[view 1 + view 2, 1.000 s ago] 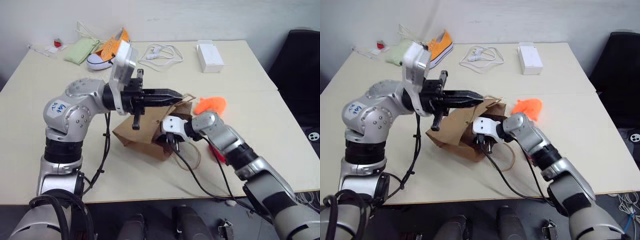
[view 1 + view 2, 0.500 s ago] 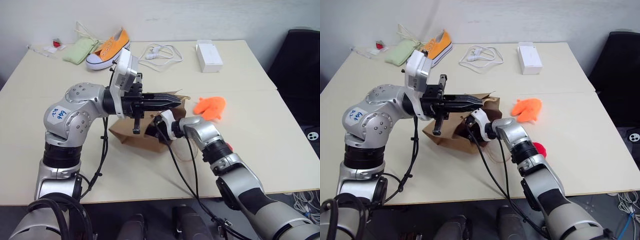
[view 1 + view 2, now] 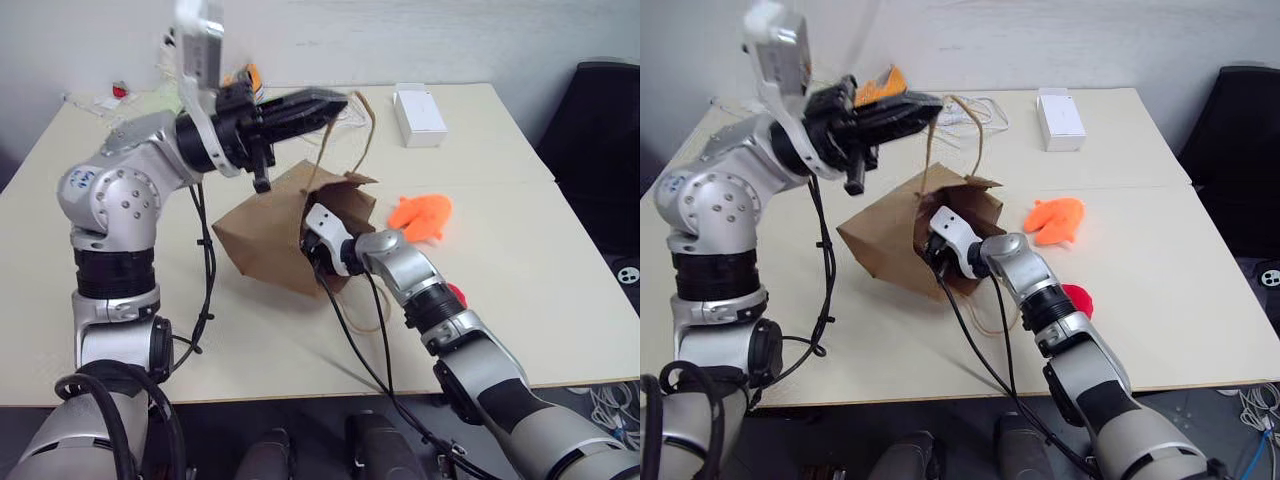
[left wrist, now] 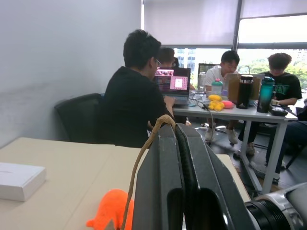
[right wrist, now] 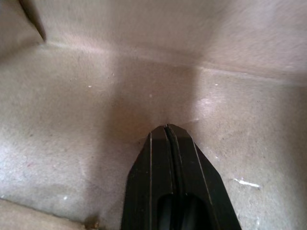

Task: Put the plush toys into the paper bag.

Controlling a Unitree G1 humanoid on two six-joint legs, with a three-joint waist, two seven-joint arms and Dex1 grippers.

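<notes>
Lying tipped on the middle of the table (image 3: 120,330) is one brown paper bag (image 3: 262,232), its long axis running from the near-left toward the far-right, its open mouth facing the right edge and slightly up. Two cord handles are showing: one is being pulled up taut by the left gripper (image 3: 335,100), whose black fingers are pressed together on that handle (image 3: 368,128); the other handle (image 3: 370,318) is drooping loose on the tabletop by the mouth. The right gripper (image 5: 169,128) is sitting inside the bag, fingers fully together and holding nothing, its tip resting against the brown paper inner wall.

Two plush toys are lying outside the bag. The orange toy (image 3: 421,214) is sprawling just right of the mouth, toward the right edge. The red toy (image 3: 1076,299) is sitting nearer the front edge, partly hidden behind the right forearm.

Along the far edge are lying one white box (image 3: 419,113), one white cable (image 3: 985,112), one green pouch (image 3: 150,100) and one orange sneaker (image 3: 878,86), partly hidden by the left arm.
</notes>
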